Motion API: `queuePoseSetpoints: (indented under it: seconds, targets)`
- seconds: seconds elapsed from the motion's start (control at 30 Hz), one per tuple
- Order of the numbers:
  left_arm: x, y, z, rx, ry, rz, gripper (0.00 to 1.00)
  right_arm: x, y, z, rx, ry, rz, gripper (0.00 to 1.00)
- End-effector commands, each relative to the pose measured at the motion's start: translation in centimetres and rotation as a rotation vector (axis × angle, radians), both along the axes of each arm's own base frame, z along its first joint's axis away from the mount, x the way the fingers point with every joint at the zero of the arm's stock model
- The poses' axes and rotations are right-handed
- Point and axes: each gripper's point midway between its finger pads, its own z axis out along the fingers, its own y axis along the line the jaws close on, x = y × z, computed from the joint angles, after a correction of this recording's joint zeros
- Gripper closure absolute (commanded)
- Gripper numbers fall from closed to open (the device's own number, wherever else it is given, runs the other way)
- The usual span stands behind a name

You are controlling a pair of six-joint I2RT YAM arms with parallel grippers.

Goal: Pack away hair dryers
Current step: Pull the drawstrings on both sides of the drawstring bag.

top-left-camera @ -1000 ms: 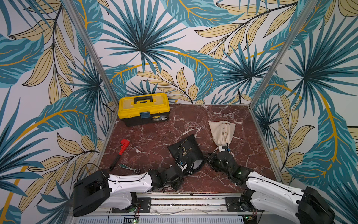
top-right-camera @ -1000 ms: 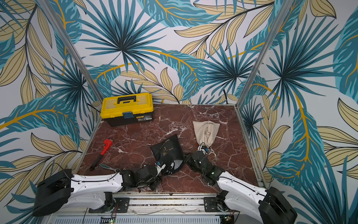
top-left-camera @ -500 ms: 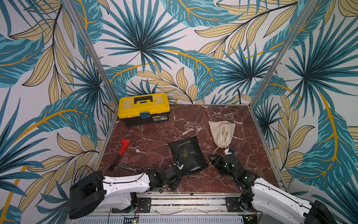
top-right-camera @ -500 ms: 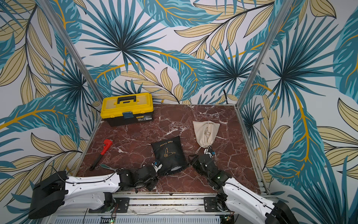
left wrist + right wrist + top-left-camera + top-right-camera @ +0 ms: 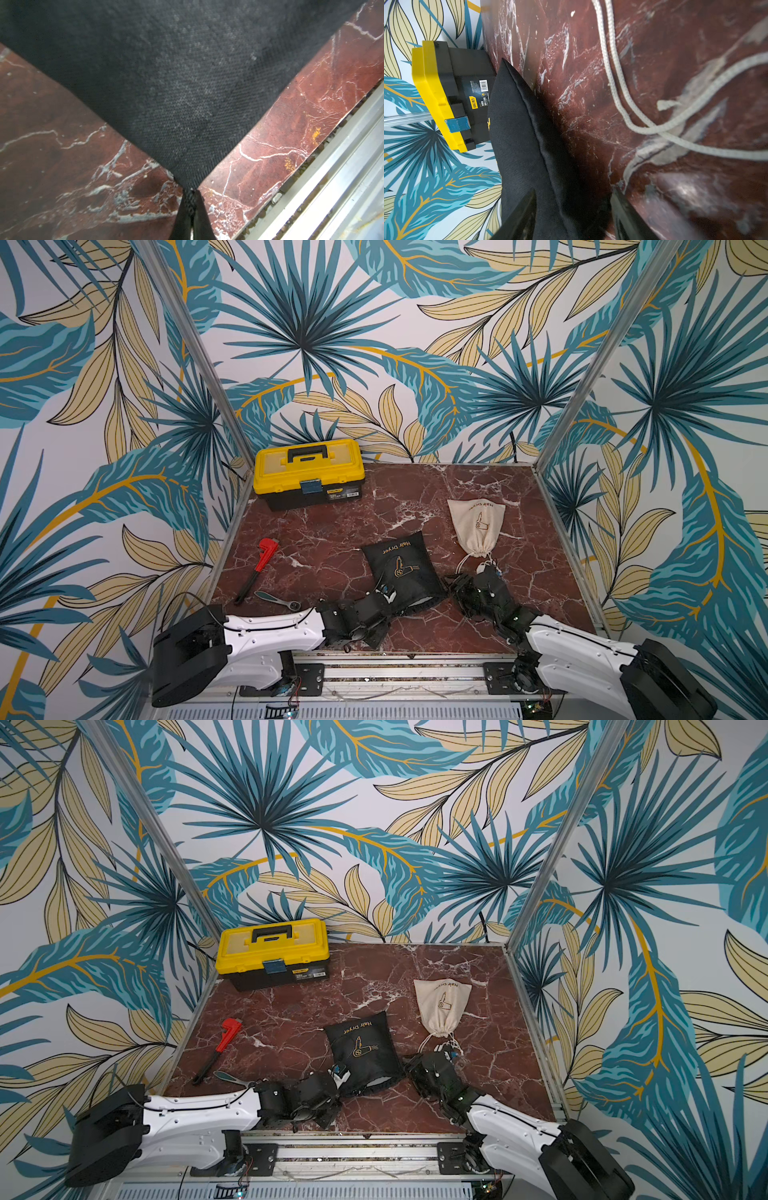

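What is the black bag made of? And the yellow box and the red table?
Black pouch: matte woven cloth; its fine weave shows close up. Toolbox: smooth moulded plastic, yellow lid, black base. Tabletop: red marble look with white veins, maybe only a print.

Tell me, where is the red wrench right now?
In both top views the red wrench lies at the left edge of the marble table, between the yellow toolbox and the small ratchet.

Staged robot test booth, leaf-print wall panels (image 5: 307, 323) on aluminium posts (image 5: 198, 352), marble-look tabletop (image 5: 415, 497) (toolbox (image 5: 309, 472) aboard)
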Motion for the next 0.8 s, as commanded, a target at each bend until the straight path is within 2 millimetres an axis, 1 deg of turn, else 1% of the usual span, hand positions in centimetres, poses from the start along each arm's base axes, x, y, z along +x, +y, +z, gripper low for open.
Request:
queuePoseSetpoints:
  seconds: [0.0,0.13,0.3,0.43,0.6,0.67,0.77]
  targets:
    - [0.5,-0.7,1.4,-0.029,-0.026,-0.005,1.0,0.1,0.5,0.0,0.087,0.017,-0.026,0.43]
    - [0.6,-0.7,1.5,-0.027,-0.032,-0.007,1.0,-0.4,0.4,-1.0,0.123,0.06,-0.05,0.45]
    - [0.6,-0.7,1.5,-0.028,-0.034,-0.007,1.0,-0.6,0.8,-0.8,0.154,0.081,-0.044,0.46]
    - [0.7,-0.8,1.6,-0.028,-0.04,-0.01,1.0,-1.2,0.3,-1.2,0.146,0.107,-0.051,0.47]
    - [0.7,-0.8,1.7,-0.028,-0.043,-0.013,1.0,-1.0,-0.2,-1.7,0.123,0.113,-0.074,0.52]
    - [0.7,-0.8,1.8,-0.03,-0.046,-0.014,1.0,-0.9,-0.3,-2.1,0.126,0.117,-0.081,0.57]
    - [0.8,-0.8,1.8,-0.03,-0.048,-0.014,1.0,-0.4,0.1,-2.0,0.145,0.11,-0.083,0.63]
